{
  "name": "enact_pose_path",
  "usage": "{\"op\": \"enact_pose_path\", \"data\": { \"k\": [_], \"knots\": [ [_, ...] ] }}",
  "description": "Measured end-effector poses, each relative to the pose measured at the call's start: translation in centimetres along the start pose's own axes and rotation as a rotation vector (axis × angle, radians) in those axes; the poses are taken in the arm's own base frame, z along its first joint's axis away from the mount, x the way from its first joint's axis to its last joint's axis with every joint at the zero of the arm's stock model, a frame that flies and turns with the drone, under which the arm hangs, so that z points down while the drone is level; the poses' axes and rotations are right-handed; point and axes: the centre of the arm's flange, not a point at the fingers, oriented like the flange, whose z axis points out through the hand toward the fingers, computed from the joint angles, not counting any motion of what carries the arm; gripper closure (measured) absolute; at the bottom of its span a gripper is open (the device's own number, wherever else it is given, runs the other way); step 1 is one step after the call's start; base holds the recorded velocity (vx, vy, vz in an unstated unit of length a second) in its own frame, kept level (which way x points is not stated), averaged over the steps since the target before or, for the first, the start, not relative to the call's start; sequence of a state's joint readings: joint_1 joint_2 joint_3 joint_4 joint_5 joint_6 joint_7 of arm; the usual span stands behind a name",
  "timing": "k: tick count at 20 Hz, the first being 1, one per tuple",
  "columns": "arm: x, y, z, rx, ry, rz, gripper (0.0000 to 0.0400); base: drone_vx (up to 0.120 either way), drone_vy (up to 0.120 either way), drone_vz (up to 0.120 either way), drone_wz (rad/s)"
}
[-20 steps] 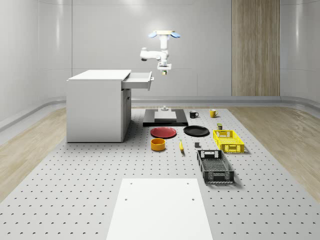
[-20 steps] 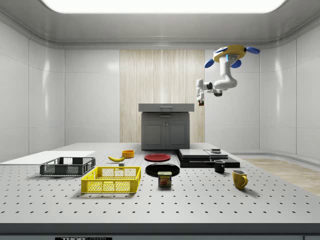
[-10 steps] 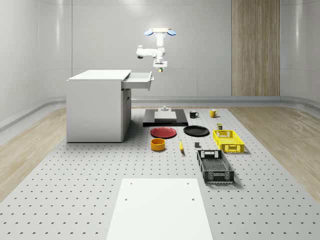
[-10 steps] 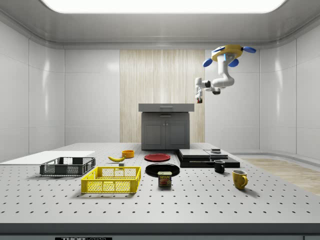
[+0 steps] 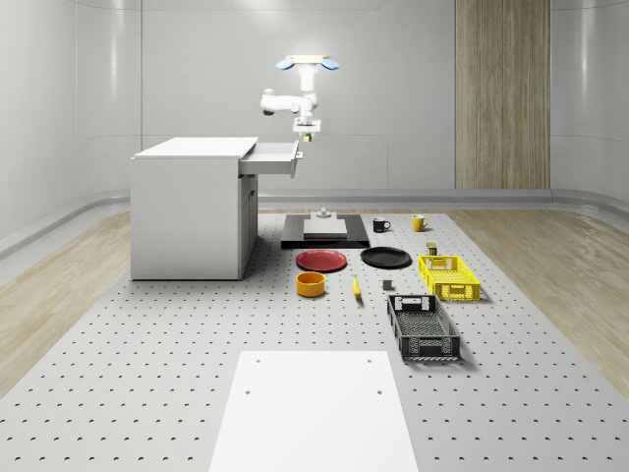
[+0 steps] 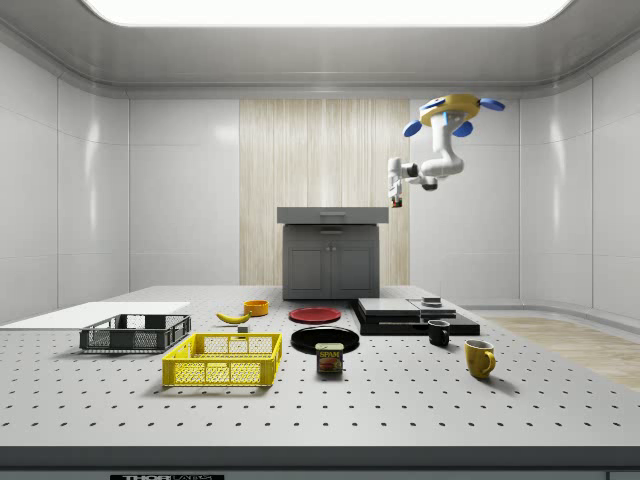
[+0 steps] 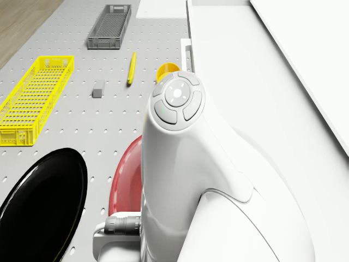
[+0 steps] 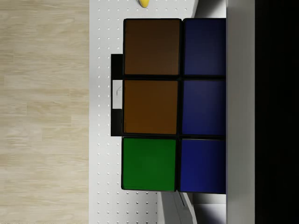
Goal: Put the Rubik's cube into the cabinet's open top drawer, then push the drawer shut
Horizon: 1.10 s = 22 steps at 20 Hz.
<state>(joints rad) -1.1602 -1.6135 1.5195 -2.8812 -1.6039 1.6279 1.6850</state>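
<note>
The Rubik's cube (image 8: 173, 105), its brown, blue and green squares close before the wrist camera, sits pinched in the two-finger gripper (image 5: 306, 135), still out beyond the front edge of the white cabinet's (image 5: 192, 211) open top drawer (image 5: 270, 157). Over the past second the yellow quadrotor drone (image 5: 309, 63) has carried it from beyond the drawer's front toward the drawer and slightly higher; it is still on its way, so the release is not yet near. Below stretches a perforated grey worktop (image 5: 147, 374) in a pale-walled room with one wood-panelled strip (image 5: 501, 93).

drone (image 5: 309, 64) beyond drawer (image 5: 272, 157) front | cabinet (image 5: 192, 206) on table (image 5: 147, 374)
</note>
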Motion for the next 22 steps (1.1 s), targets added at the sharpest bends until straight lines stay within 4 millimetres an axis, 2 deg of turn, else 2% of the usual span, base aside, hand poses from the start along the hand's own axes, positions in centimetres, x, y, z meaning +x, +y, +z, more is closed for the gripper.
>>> {"op": "enact_pose_path", "data": {
  "k": [22],
  "knots": [
    [0.00, 0.00, 0.00, 0.000, 0.000, 0.000, 0.0078, 0.000, -0.120, 0.000, 0.000]
  ]
}}
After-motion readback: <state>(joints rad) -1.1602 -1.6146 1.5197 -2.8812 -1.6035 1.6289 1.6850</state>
